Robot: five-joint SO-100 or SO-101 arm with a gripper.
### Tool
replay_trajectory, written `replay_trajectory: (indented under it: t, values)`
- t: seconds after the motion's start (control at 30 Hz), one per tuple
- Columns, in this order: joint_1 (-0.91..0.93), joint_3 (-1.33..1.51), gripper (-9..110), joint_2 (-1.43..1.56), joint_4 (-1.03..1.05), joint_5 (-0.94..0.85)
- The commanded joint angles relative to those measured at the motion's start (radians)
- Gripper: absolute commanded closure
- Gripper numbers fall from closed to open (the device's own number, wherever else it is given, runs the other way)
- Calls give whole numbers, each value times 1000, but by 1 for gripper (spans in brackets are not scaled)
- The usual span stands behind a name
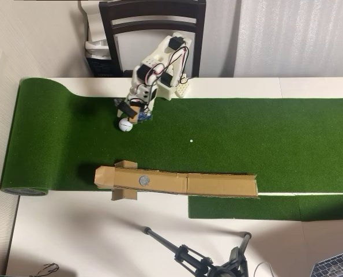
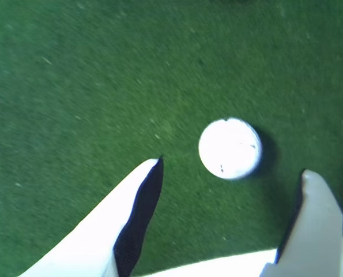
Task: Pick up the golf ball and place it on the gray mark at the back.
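The golf ball (image 2: 229,148) lies on the green putting mat (image 1: 246,127), white and faintly marked. In the wrist view I see it just ahead of my end effector (image 2: 232,173), whose two white fingers (image 2: 139,202) are spread wide apart with nothing between them; the ball sits roughly centred ahead of the fingers, not touching either. From overhead, the ball (image 1: 125,124) rests just below the white arm (image 1: 154,75), towards the mat's left half. The gray mark (image 1: 144,180) sits well apart from it, framed in a long cardboard strip (image 1: 217,186) at the mat's lower edge. The mat covers a white bench (image 1: 90,231).
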Motion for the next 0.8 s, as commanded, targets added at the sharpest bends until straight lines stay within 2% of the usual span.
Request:
replay_trajectory:
  t: [0.0,0.3,0.5,0.77]
  values:
    - [46,-144,63,-55,-21,-44]
    - [166,-202,63,-132,28,-74]
    - [236,-103,63,-126,64,-66]
    - [225,-69,63,-123,51,49]
